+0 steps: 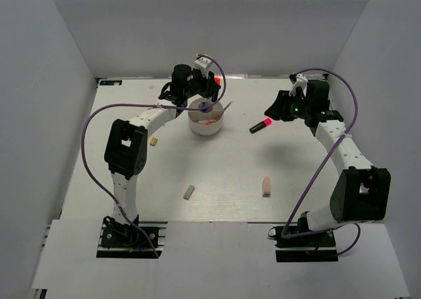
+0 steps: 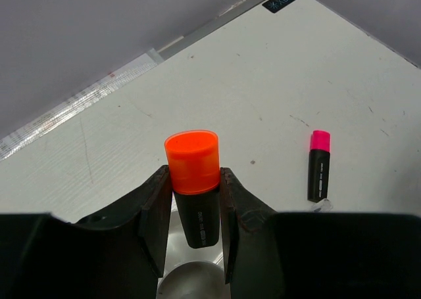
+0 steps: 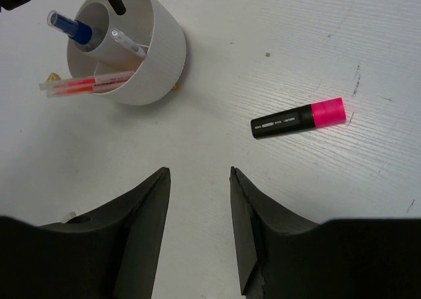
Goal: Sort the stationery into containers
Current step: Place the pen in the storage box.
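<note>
The round white tub [image 1: 206, 125] stands at the table's back middle. In the right wrist view the tub [image 3: 154, 56] holds pink pens [image 3: 85, 83], a clear pen [image 3: 128, 43] and a blue-capped item [image 3: 69, 28]. My left gripper [image 1: 210, 92] hangs over the tub. It is shut [image 2: 194, 181] on a black highlighter with an orange cap [image 2: 193, 161], cap up. My right gripper [image 1: 271, 112] is open and empty [image 3: 197, 174]. A black highlighter with a pink cap [image 1: 261, 125] lies on the table just in front of it [image 3: 299, 118], and also shows in the left wrist view [image 2: 319, 164].
A small beige eraser [image 1: 154, 141] lies left of the tub. A grey eraser [image 1: 189, 192] and a pink eraser [image 1: 266, 186] lie nearer the front. Grey walls close in the table on three sides.
</note>
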Robot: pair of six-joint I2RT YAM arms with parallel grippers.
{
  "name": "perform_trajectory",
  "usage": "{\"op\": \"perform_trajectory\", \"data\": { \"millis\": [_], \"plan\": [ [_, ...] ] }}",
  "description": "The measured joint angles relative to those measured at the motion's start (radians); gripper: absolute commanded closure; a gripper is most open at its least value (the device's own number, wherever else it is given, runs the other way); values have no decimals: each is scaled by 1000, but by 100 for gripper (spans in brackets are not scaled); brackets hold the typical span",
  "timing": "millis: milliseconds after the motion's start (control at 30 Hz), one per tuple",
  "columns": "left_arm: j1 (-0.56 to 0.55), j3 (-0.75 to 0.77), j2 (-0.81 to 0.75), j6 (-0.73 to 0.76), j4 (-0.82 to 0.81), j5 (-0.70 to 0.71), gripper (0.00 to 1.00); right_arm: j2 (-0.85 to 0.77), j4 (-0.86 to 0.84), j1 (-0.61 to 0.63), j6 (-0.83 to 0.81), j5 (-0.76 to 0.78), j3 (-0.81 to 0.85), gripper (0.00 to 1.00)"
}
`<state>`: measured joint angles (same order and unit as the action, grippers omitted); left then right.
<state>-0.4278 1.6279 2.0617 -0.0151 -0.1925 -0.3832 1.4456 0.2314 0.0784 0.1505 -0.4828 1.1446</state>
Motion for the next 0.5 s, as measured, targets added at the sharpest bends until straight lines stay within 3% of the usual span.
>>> {"op": "perform_trajectory", "data": {
  "millis": [433, 500],
  "plan": [
    [0, 3, 44, 0, 39, 2, 95, 1, 0, -1, 0, -19, 0, 52],
    [0, 5, 44, -1, 41, 2, 91, 1, 0, -1, 1, -19, 0, 52]
  ]
}}
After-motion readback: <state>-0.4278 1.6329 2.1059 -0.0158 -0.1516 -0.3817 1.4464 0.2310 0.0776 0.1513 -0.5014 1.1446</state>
